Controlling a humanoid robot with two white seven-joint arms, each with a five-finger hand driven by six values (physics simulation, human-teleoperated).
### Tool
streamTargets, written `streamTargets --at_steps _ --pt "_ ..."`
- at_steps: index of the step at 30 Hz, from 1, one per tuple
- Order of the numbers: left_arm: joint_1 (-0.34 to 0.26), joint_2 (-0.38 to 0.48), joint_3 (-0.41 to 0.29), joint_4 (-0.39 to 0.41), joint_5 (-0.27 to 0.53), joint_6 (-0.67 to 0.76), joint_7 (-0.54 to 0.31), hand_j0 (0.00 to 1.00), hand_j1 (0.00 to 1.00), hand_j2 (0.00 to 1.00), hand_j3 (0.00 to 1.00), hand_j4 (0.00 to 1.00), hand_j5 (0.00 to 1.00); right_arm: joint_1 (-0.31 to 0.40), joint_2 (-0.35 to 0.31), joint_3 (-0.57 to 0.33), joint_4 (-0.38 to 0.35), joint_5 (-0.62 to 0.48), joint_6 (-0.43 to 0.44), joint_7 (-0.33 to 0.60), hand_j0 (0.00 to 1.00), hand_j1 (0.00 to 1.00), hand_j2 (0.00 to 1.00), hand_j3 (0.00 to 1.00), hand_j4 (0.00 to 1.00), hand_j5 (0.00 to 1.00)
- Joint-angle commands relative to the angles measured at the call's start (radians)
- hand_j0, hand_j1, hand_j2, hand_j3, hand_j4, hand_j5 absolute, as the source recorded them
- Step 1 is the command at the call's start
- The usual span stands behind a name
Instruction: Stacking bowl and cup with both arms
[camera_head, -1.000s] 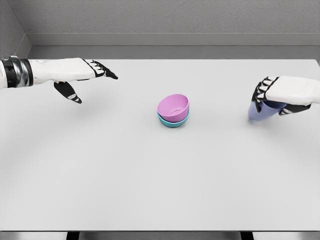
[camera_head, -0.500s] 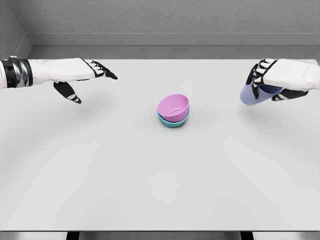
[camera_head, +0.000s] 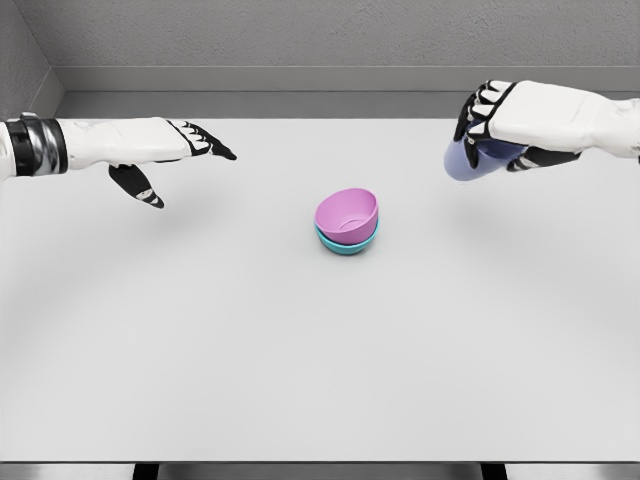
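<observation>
A pink bowl (camera_head: 347, 213) sits nested in a teal bowl (camera_head: 345, 244) at the middle of the white table (camera_head: 300, 350). My right hand (camera_head: 490, 130) is shut on a blue-violet cup (camera_head: 468, 158), holding it tilted in the air up and to the right of the bowls. My left hand (camera_head: 175, 160) hovers over the table's far left with its fingers spread and nothing in it.
A grey wall runs along the table's far edge (camera_head: 320, 105). The table's front edge lies along the bottom of the view.
My right hand has lifted the cup off the table and carried it up and leftward toward the bowls. The left arm and the bowls have not moved.
</observation>
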Motion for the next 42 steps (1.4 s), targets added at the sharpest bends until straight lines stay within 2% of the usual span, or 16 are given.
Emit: streamTargets --at_steps 1,10,19,30,42 --pt "0.000 0.001 -0.001 0.000 0.006 0.002 0.000 1.00 1.00 1.00 1.00 1.00 1.00 -0.002 0.024 0.032 -0.004 -0.005 0.003 -0.002 0.37 0.37 0.37 0.37 0.37 0.37" --pt "0.000 -0.001 -0.001 0.000 0.005 0.002 0.000 1.00 1.00 1.00 1.00 1.00 1.00 -0.080 0.107 0.107 -0.007 -0.004 0.003 -0.002 0.37 0.37 0.37 0.37 0.37 0.37" --pt "0.000 -0.001 -0.002 -0.002 0.005 0.002 0.000 1.00 1.00 1.00 1.00 1.00 1.00 -0.146 0.162 0.144 -0.062 -0.004 0.003 -0.002 0.37 0.37 0.37 0.37 0.37 0.37" --pt "0.000 -0.001 -0.002 -0.002 0.005 0.002 0.000 1.00 1.00 1.00 1.00 1.00 1.00 -0.169 0.222 0.173 -0.084 -0.004 0.003 -0.002 0.37 0.37 0.37 0.37 0.37 0.37" --pt "0.000 -0.001 -0.004 -0.002 0.003 0.002 0.000 1.00 1.00 1.00 1.00 1.00 1.00 -0.156 0.222 0.208 -0.067 0.007 0.003 -0.002 0.37 0.37 0.37 0.37 0.37 0.37"
